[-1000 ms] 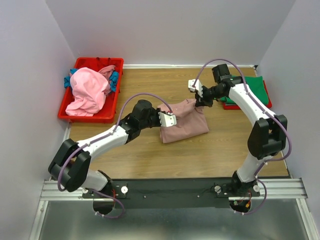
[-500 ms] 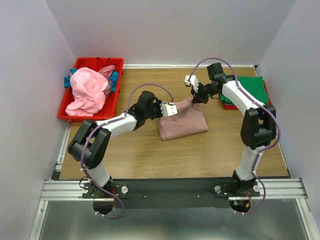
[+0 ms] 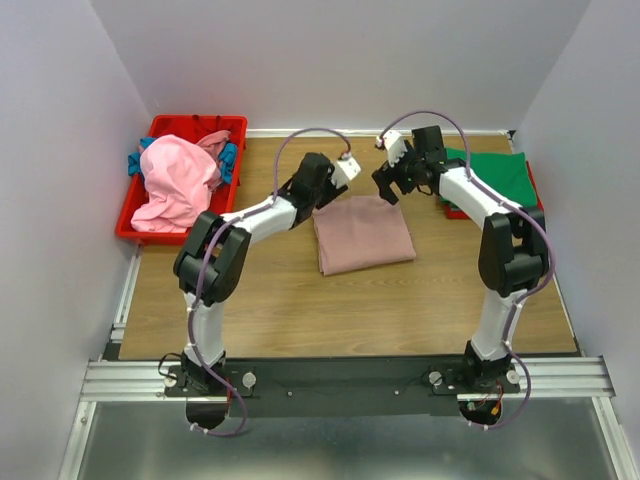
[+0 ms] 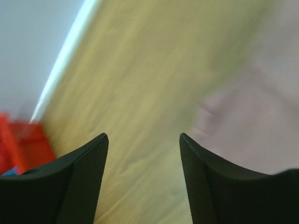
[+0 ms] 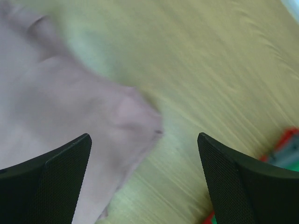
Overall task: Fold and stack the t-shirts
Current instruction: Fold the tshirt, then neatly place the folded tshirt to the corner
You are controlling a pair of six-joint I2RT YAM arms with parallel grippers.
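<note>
A dusty-pink t-shirt (image 3: 362,233) lies folded flat in the middle of the table, and no print shows on it. My left gripper (image 3: 337,186) hangs open just past its far left corner. In the left wrist view only wood lies between the fingers of the left gripper (image 4: 142,135), with the dusty-pink cloth (image 4: 252,116) off to the right. My right gripper (image 3: 386,184) stands open over the far right corner. In the right wrist view that corner of the pink cloth (image 5: 70,107) lies below the right gripper (image 5: 145,135), untouched. A folded green t-shirt (image 3: 500,172) rests at the far right in a red bin (image 3: 456,212).
A red bin (image 3: 196,121) at the far left holds a heap of a brighter pink t-shirt (image 3: 178,182) with blue cloth (image 3: 229,160) beside it. White walls close in the table on three sides. The bin's corner (image 4: 21,144) shows blurred in the left wrist view.
Both grippers were shut on the dusty-pink shirt's far edge. They have let go, opened and moved toward the back. The shirt has dropped flat.
</note>
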